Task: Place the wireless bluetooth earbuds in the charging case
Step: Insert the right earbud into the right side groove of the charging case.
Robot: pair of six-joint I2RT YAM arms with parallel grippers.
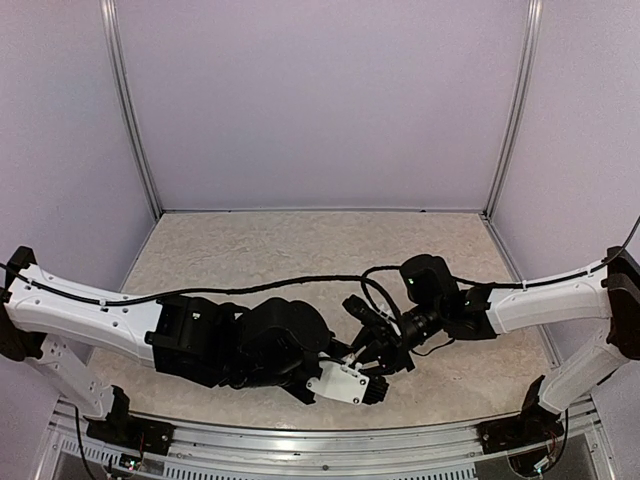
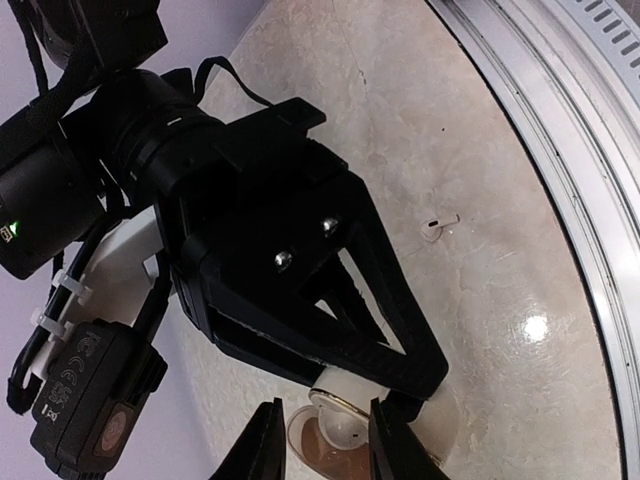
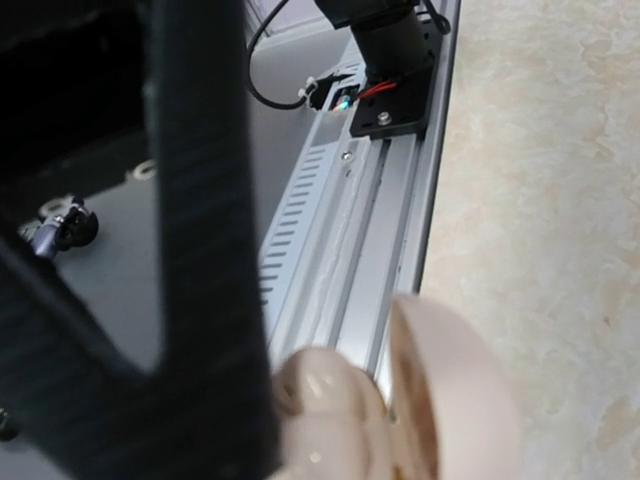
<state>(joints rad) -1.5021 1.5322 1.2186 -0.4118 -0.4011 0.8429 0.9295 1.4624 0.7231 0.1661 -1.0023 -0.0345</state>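
On the table point(image 2: 480, 120), an earbud point(image 2: 440, 224) lies flat, stem toward the rail point(image 2: 560, 120).

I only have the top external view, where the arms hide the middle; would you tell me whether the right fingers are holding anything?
Observer: Yes, the left wrist view shows the right fingers shut on an open charging case.
Operator: Is an earbud inside?
Observer: One pale earbud seems to lie in its cavity, between the parted left fingers.
Operator: Any outside?
Observer: A second earbud lies loose on the table, apart from the case.
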